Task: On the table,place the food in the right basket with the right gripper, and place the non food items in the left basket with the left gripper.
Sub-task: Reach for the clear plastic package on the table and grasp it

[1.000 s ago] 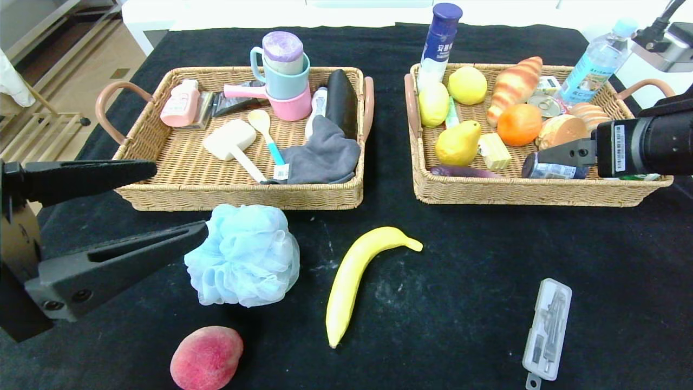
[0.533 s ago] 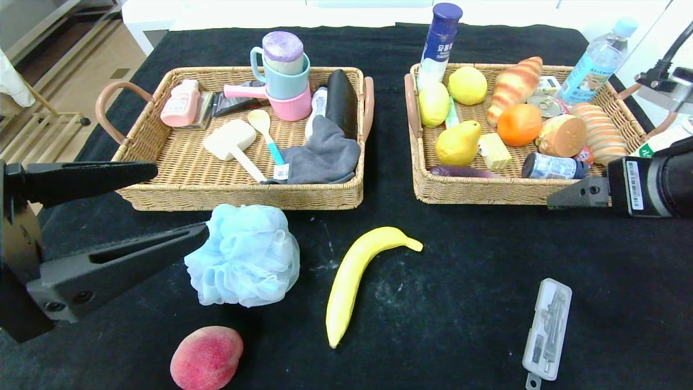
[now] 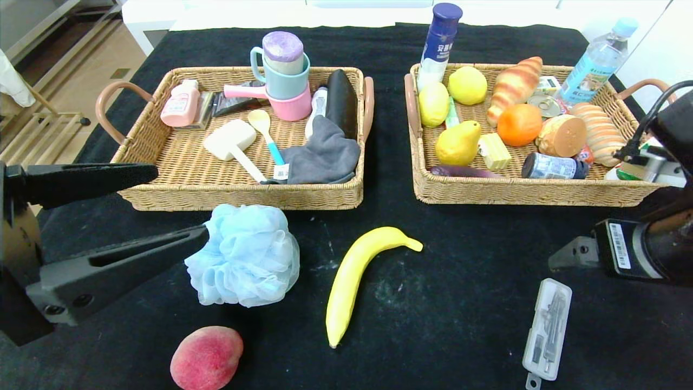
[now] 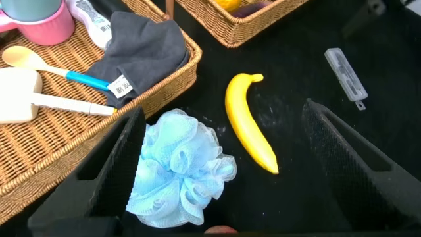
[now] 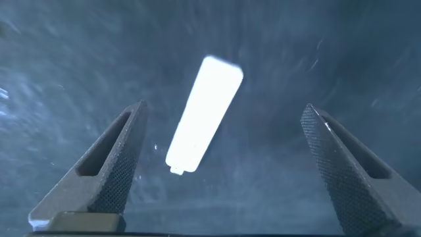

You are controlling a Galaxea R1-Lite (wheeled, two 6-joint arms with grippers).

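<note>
On the black table (image 3: 465, 260), a light-blue bath pouf (image 3: 243, 254) lies in front of the left basket (image 3: 243, 197). My left gripper (image 3: 180, 203) is open, its lower finger overlapping the pouf's left side in the head view; in the left wrist view the left gripper (image 4: 223, 112) frames the pouf (image 4: 174, 168) and the banana (image 4: 247, 125). The banana (image 3: 360, 276) and peach (image 3: 207, 357) lie on the cloth. The pear (image 3: 457, 143) and jar (image 3: 552, 167) rest in the right basket (image 3: 530, 192). My right gripper (image 5: 222, 112) hangs open and empty above the compass case (image 3: 547, 330).
The left basket holds cups, a spoon, a brush, a grey cloth and a pink bottle. The right basket holds lemons, an orange, bread and a can, with two bottles (image 3: 439, 43) at its back rim. The table's left edge (image 3: 108, 108) borders the floor.
My right gripper has pulled back from over the right basket and come down toward the front, ending above the compass case. The left gripper and all objects have stayed put.
</note>
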